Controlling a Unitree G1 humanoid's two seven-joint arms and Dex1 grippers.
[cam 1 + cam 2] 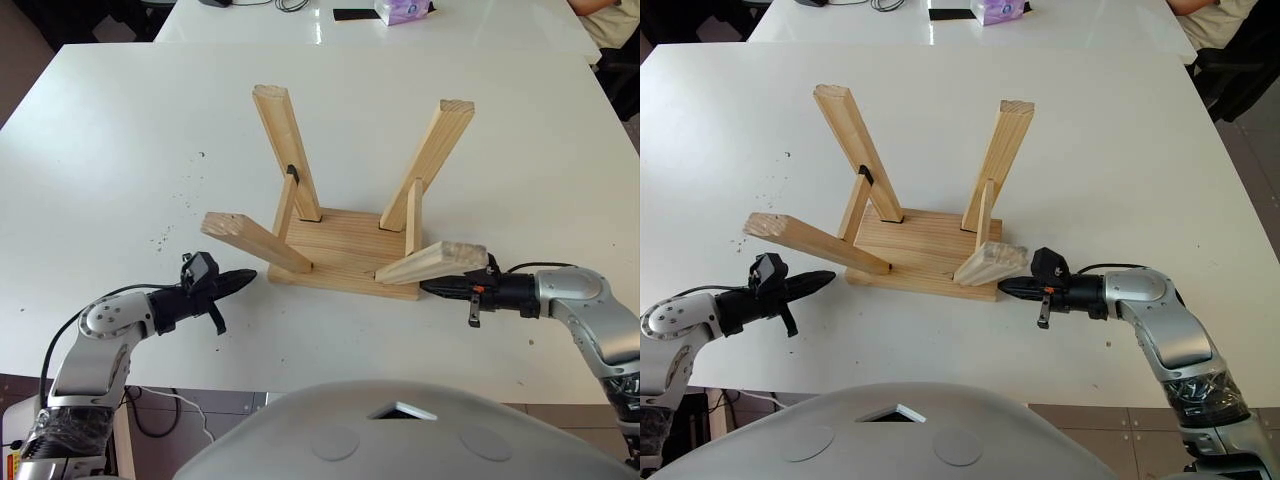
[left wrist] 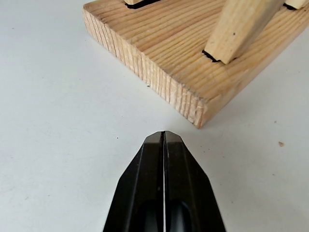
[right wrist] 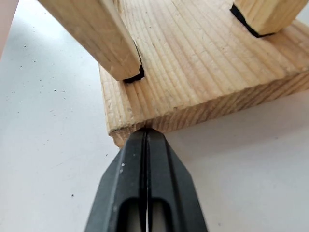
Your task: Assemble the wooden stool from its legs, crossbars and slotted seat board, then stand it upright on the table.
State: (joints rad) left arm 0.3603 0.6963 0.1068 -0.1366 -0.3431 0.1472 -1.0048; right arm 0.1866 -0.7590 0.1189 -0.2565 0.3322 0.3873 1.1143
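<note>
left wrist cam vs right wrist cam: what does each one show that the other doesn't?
Left wrist: shut left gripper, short of a seat board corner, with bare table between. Right wrist: shut right gripper, its tip seemingly touching the board's edge near a corner. Both: the board lying flat, legs seated in its slots.

The seat board (image 2: 193,53) and legs (image 1: 287,140) are bare, unvarnished wood — coarse grain showing. The table (image 1: 110,150) is smooth, white, faintly glossy.
</note>
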